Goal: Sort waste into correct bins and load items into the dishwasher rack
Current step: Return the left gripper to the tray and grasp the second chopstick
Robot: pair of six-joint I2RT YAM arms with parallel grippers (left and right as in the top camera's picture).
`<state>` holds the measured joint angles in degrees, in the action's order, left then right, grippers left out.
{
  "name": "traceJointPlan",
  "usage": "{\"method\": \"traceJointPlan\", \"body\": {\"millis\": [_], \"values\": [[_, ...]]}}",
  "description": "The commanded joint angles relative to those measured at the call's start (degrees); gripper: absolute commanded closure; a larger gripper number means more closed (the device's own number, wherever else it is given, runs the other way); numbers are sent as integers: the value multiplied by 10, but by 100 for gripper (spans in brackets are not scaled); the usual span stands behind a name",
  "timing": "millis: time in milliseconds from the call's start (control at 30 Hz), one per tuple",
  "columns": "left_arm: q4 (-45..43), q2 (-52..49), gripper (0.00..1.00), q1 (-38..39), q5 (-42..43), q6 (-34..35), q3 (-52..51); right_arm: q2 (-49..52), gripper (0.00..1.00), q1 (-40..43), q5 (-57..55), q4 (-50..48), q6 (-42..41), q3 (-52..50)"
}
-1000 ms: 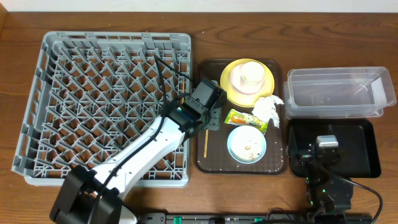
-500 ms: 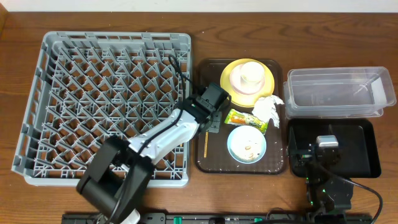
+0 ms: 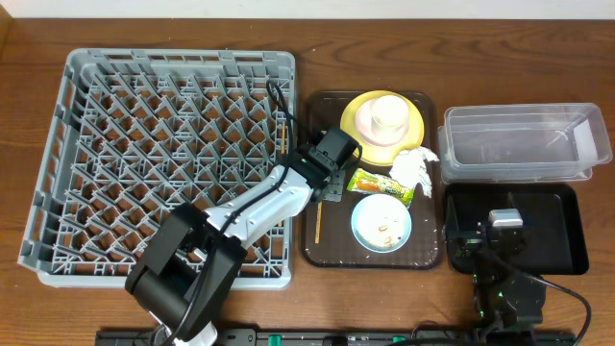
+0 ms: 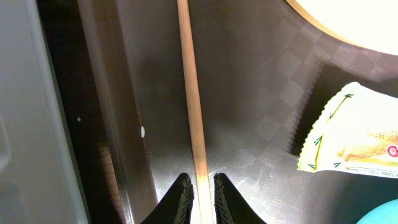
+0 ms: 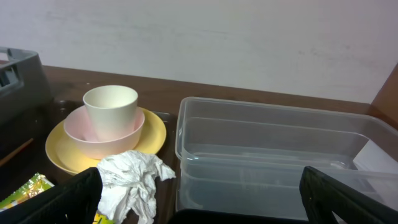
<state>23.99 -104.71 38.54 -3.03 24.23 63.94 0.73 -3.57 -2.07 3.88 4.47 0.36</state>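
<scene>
My left gripper (image 3: 328, 185) is low over the dark-brown serving tray (image 3: 332, 252), slightly open around a wooden chopstick (image 4: 189, 93) that lies flat on the tray; its tips (image 4: 202, 186) are on both sides. The stick's end shows below the gripper (image 3: 317, 223). The yellow plate (image 3: 351, 120) holds a pale bowl (image 3: 369, 132) and white cup (image 3: 389, 112). The tissue (image 3: 415, 165), snack wrapper (image 3: 381, 185) and light-blue dish (image 3: 381, 207) with rice scraps (image 3: 387, 229) sit on the tray. My right gripper (image 3: 504, 226) is open and empty over the black tray (image 3: 567, 231).
The grey rack (image 3: 58, 192) fills the left side, its right wall next to the serving tray. The clear tub (image 3: 524, 144) stands behind the black tray, also in the right wrist view (image 5: 273, 149), beside the tissue (image 5: 134, 177) and cup (image 5: 111, 104).
My left gripper has moved down toward the serving tray over the chopstick. The right arm has not moved.
</scene>
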Motion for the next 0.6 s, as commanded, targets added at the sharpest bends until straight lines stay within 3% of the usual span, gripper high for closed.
{"method": "traceJointPlan", "body": {"millis": [0, 467, 567], "values": [[-5, -47, 83, -3, 26, 14, -16, 0, 1, 5, 0, 2, 3, 0], [-1, 102, 83, 7, 25, 14, -12, 0, 1, 5, 0, 2, 3, 0], [-1, 101, 79, 16, 25, 14, -13, 0, 1, 5, 0, 2, 3, 0]]}}
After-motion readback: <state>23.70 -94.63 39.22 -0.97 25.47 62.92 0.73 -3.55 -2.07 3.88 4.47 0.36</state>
